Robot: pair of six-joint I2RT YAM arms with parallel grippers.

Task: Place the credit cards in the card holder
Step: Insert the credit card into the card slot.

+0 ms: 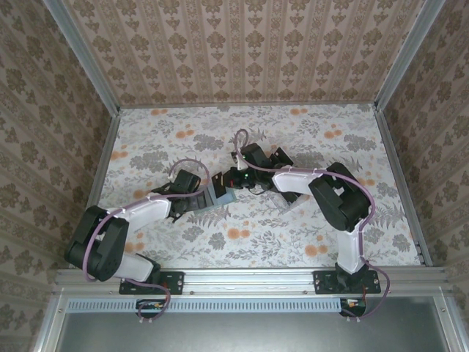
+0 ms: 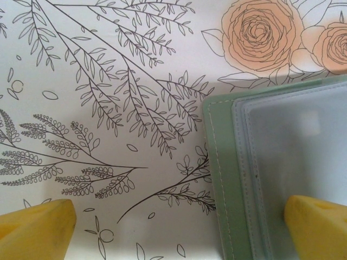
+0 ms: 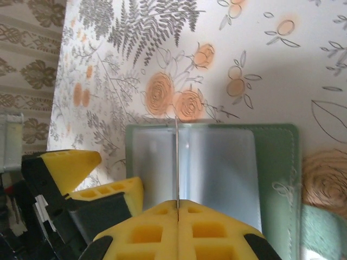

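The card holder (image 3: 276, 173) lies open on the flowered table, sage green outside with clear bluish sleeves inside (image 2: 217, 179) (image 1: 218, 198). My right gripper (image 3: 178, 203) (image 1: 234, 178) is shut on a credit card (image 3: 177, 162). The card shows edge-on as a thin grey line, standing upright over the middle of the sleeves. My left gripper (image 2: 179, 230) (image 1: 196, 188) is open at the holder's left edge. One of its fingers (image 2: 320, 227) is over the clear sleeve and the other is over bare table. Whether that finger touches the sleeve I cannot tell.
The flowered tabletop (image 1: 293, 235) is walled in by patterned panels at the back and on both sides (image 1: 249, 51). The two arms meet close together at the table's middle. A metal rail (image 1: 249, 277) runs along the near edge.
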